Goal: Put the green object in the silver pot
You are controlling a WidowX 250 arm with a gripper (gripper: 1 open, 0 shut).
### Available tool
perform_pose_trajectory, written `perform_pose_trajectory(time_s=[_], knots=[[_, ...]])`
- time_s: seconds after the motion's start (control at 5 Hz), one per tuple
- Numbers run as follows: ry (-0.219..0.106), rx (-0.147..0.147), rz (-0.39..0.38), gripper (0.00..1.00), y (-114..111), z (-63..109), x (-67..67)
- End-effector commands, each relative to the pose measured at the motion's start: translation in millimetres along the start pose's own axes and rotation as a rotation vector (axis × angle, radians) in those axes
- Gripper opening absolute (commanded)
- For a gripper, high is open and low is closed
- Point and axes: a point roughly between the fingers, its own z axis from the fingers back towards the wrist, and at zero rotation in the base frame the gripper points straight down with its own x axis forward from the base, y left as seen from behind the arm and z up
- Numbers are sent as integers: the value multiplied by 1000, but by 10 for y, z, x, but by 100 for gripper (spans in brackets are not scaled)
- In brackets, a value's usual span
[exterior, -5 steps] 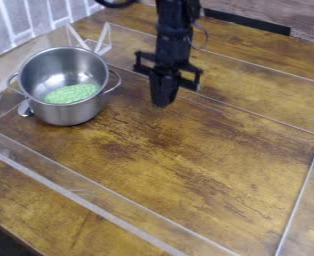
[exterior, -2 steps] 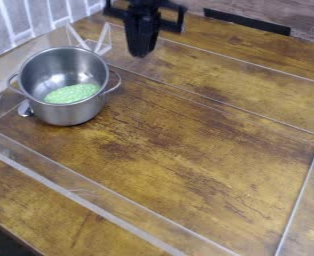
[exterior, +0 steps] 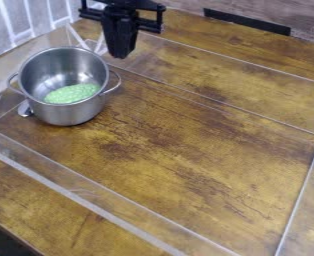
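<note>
The silver pot (exterior: 64, 83) stands on the wooden table at the left. The green object (exterior: 70, 94) lies flat inside it on the bottom. My gripper (exterior: 120, 49) hangs pointing down at the top of the view, above and to the right of the pot, clear of its rim. Its black fingers (exterior: 116, 42) are shut together with nothing between them.
A low clear plastic wall (exterior: 146, 230) fences the wooden table (exterior: 200, 140), running along the front and the sides. A white slatted panel (exterior: 26, 20) stands behind the pot at the top left.
My gripper has risen and moved up and left in the view, from the table's middle toward the back near the pot. The pot and the green object have not moved.
</note>
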Motion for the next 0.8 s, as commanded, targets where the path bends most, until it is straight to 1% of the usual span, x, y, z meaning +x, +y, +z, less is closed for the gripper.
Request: perform_pose_trajectory(time_s=[0.0,0.2,0.4,0.6], knots=[[-73,6,74,0,211,244,0],[-54,16,104,0,506,161,14],[-37,28,136,0,842,17,50],[-22,29,175,0,1124,-136,98]])
